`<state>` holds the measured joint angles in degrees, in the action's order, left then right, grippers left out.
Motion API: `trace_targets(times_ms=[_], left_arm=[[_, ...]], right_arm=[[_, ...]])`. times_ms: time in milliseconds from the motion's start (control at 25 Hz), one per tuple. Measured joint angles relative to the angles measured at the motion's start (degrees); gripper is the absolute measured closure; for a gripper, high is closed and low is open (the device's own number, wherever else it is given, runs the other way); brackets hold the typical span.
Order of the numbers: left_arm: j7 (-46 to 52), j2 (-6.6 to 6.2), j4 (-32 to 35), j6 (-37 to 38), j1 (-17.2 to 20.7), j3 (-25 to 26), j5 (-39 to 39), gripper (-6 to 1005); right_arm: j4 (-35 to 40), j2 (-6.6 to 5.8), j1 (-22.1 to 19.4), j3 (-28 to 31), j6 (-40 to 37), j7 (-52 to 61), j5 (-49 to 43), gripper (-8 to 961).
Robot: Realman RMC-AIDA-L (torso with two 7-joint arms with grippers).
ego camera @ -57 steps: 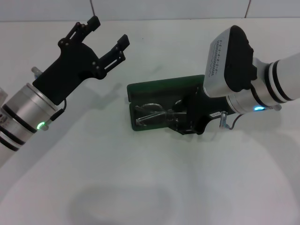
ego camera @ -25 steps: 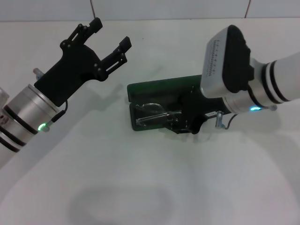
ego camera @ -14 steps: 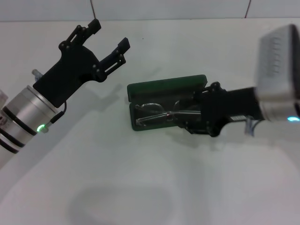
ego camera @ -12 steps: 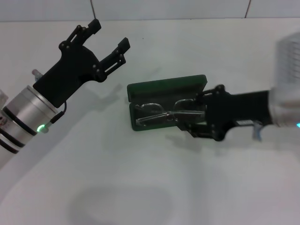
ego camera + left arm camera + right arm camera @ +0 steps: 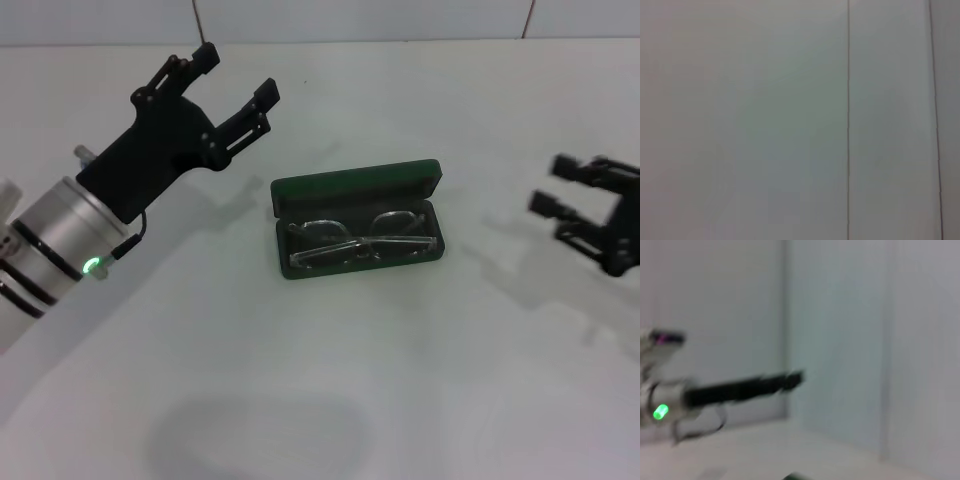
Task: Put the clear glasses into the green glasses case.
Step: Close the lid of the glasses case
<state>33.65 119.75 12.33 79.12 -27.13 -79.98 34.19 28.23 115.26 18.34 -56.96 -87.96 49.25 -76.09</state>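
The green glasses case (image 5: 357, 192) lies open in the middle of the white table, its lid raised toward the back. Inside its tray rest the clear glasses (image 5: 362, 240), lenses side by side and arms folded. My right gripper (image 5: 558, 189) hovers open and empty at the right edge of the head view, well away from the case. At the upper left, raised over the table, my left gripper (image 5: 238, 73) is open with nothing in it. The right wrist view shows the left arm (image 5: 735, 388) in front of the wall.
A tiled wall (image 5: 360, 18) closes off the back of the table. The left wrist view shows only plain wall panels (image 5: 790, 120).
My right gripper has let go of the glasses, which now lie in the case, and has drawn back far to the right. The left arm has barely moved.
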Motion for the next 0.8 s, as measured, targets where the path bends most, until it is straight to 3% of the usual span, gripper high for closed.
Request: trace_targets(times_ms=[160,240,400,560,800], left_arm=[[5.85,-0.49,0.47,-4.67,-2.31,-0.05,2.86,148],[11.53,-0.89,0.58,-10.28,-5.52,-0.06,7.25,150],[23.06,-1.09,0.75,-21.94,-12.51,-0.1,16.67,152],[32.82,-0.33,0.81,-31.43,-18.81,-0.09,26.04,151],[39.79,-0.11,1.99,-34.16,-21.51,-0.09,31.76,151]], right_arm=[[-5.9,0.0,-1.84,9.18,-7.41,-8.0,0.5,495],[-8.71,0.15,-2.57,12.27,-10.05,-11.86,0.56,496],[-10.81,0.06,-1.99,12.25,-9.51,-13.23,-0.77,496],[-11.97,0.25,-0.58,11.12,-6.76,-13.23,-2.55,496],[-13.19,0.32,1.61,8.61,-4.24,-13.09,-2.95,495]])
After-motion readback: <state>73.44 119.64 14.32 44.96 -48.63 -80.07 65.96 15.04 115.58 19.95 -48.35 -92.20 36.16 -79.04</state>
